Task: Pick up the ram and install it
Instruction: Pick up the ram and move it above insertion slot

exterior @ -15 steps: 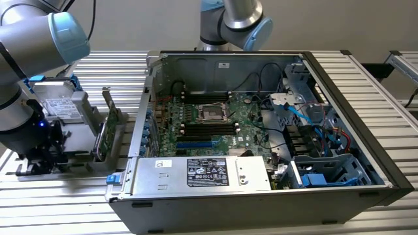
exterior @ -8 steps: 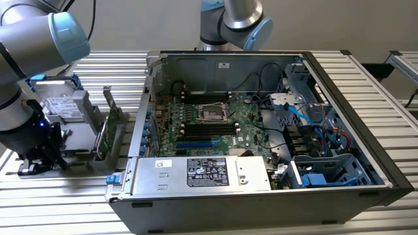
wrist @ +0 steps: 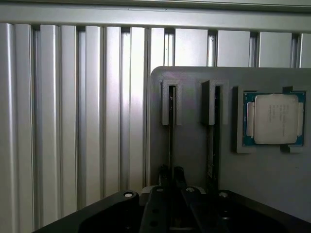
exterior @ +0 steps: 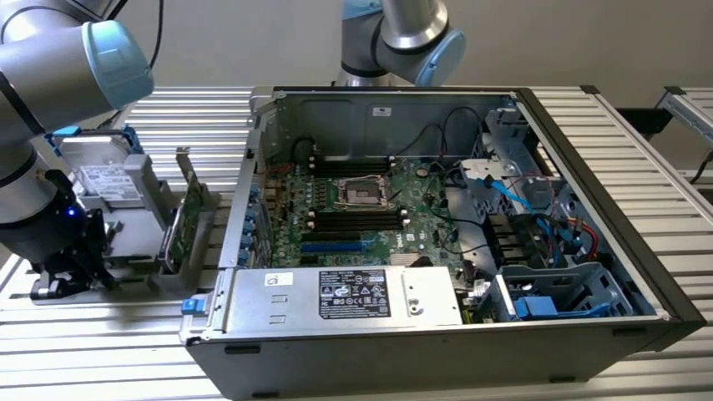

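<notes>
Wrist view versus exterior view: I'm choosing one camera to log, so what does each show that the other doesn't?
Wrist view: the ram standing in its slot with the jaws closed on it, a second stick alongside, and a processor in a recess. Exterior view: the open computer case, its motherboard, the power supply and a second arm. Both: the gripper, the grey holder and the slatted table.

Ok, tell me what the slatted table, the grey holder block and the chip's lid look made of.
Slatted table: likely aluminium profile, with a brushed silver sheen and straight, even grooves.
Grey holder block: probably plastic, possibly printed. It is matte and uniformly grey, with a rounded corner and formed slots.
Chip's lid: looks like metal, a dull silver plate on a blue-green board.
</notes>
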Robot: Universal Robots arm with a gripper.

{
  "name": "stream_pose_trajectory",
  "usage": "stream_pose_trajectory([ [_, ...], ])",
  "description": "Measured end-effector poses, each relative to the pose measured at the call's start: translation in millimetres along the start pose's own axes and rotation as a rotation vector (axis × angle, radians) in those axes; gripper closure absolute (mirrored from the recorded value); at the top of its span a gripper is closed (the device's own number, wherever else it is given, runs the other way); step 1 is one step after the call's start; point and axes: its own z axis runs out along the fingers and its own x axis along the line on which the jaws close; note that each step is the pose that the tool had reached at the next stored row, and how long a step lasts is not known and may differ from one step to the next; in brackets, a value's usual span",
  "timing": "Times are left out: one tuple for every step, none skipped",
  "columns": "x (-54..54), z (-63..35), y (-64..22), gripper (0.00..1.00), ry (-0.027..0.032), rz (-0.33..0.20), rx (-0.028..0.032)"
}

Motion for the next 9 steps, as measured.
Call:
stream_pose_trajectory([
  [0.0, 0.0, 0.0, 0.86, 0.0001, 0.000, 0.0000],
  [0.0, 0.0, 0.0, 0.86, -0.0002, 0.000, 0.0001],
  [0.0, -0.2, 0.1, 0.86, -0.0006, 0.000, 0.0002],
  [0.0, -0.6, 0.1, 0.86, -0.0010, 0.000, 0.0001],
  [0.0, -1.4, 0.1, 0.86, -0.0013, 0.000, -0.0001],
  [0.0, -2.2, 0.1, 0.86, -0.0020, 0.000, -0.0002],
  [-0.1, -3.1, 0.1, 0.86, -0.0025, 0.000, -0.0001],
  [-0.1, -4.3, 0.1, 0.86, -0.0029, 0.000, -0.0001],
  [-0.1, -5.4, 0.1, 0.86, -0.0031, 0.000, -0.0002],
])
